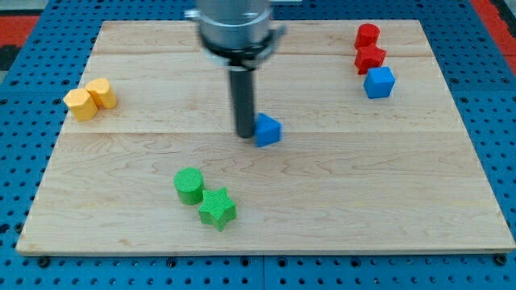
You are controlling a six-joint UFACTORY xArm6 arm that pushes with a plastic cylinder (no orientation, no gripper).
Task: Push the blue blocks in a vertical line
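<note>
A small blue block (pixel 268 130) lies near the middle of the wooden board (pixel 121 217). A blue cube (pixel 379 82) sits at the view's upper right, just below two red blocks. My tip (pixel 245 134) is down on the board right at the left side of the small blue block, touching it or nearly so. The rod rises from there to the arm's grey body at the view's top.
Two red blocks (pixel 369 48) are stacked in the view at the upper right, above the blue cube. Two yellow blocks (pixel 90 99) lie at the left. A green cylinder (pixel 189 185) and a green star (pixel 217 209) lie at the lower middle.
</note>
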